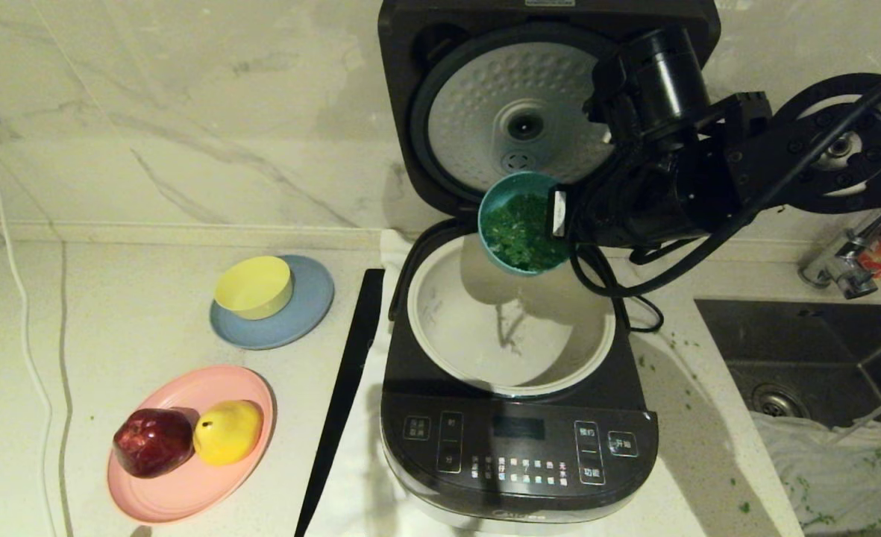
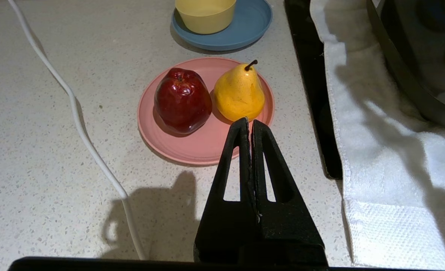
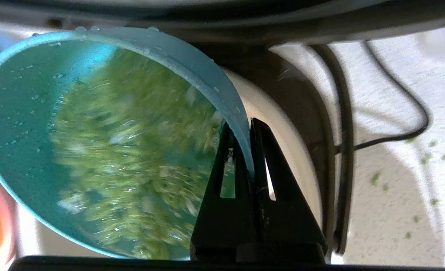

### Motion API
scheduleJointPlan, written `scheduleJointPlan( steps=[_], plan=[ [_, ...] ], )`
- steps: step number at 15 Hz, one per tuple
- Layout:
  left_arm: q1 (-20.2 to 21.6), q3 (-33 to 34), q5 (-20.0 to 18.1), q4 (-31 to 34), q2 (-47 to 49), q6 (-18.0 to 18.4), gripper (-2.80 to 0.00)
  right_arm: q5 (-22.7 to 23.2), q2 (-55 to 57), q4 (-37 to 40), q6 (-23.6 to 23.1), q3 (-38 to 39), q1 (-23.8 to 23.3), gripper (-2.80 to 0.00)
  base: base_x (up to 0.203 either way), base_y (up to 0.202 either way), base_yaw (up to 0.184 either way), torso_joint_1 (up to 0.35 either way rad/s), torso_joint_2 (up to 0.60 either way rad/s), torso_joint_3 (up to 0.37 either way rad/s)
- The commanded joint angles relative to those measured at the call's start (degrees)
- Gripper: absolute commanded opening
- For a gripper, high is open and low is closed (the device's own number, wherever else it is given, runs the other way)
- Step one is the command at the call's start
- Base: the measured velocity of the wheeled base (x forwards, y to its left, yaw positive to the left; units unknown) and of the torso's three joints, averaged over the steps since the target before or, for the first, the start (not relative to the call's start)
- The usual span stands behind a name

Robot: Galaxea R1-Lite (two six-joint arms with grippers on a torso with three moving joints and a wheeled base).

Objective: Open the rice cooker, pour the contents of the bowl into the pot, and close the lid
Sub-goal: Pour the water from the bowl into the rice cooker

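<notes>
**Bowl tilted over pot**

Left pincer (image 2: 250, 124) clamped empty, over the counter (image 2: 37, 158) near the pink plate (image 2: 192, 150). Right pincer (image 3: 241, 130) pinches the rim of the bowl (image 1: 521, 231), tipped above the pot (image 1: 511, 328); contents (image 1: 524, 233) inside. Behind, lid (image 1: 515, 112) stands raised on the rice cooker (image 1: 518, 447).

Two bowls (image 1: 524, 224) (image 1: 254, 286), two plates (image 1: 302, 313) (image 1: 186, 492), one apple (image 1: 153, 441), one pear (image 1: 227, 431)

We saw the contents (image 3: 132, 158) as a green blur in the right wrist view. The right arm covered part of the lid (image 1: 485, 112), and the rice cooker (image 1: 518, 455) ran past the top edge.
</notes>
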Motion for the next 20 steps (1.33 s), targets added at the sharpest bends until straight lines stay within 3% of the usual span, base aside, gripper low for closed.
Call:
scheduleJointPlan(
  steps=[1,5,8,11,16,20],
  plan=[
    [0.0,0.52,-0.02,-0.05,-0.05,0.08,-2.8,-1.63,0.56,-2.79,0.11,2.86,1.03,-2.8,0.0,0.0,0.0,0.0,0.0,0.0],
    [0.0,0.44,-0.02,-0.05,-0.05,0.06,-2.8,-6.52,-0.68,-17.25,-0.93,13.85,3.56,-2.8,0.0,0.0,0.0,0.0,0.0,0.0],
    [0.0,0.44,-0.02,-0.05,-0.05,0.09,-2.8,-10.62,-2.29,-32.44,-5.33,23.0,4.6,-2.8,0.0,0.0,0.0,0.0,0.0,0.0],
    [0.0,0.44,-0.02,-0.05,-0.05,0.03,-2.8,-12.67,-2.95,-53.05,-12.85,33.15,4.76,-2.8,0.0,0.0,0.0,0.0,0.0,0.0],
    [0.0,0.44,-0.02,-0.05,-0.05,0.06,-2.8,-14.97,-1.51,-89.04,-32.73,44.81,4.85,-2.8,0.0,0.0,0.0,0.0,0.0,0.0],
    [0.0,0.44,-0.02,-0.05,-0.05,0.01,-2.8,-14.58,-1.14,-96.84,-36.41,48.91,4.69,-2.8,0.0,0.0,0.0,0.0,0.0,0.0]
  ],
)
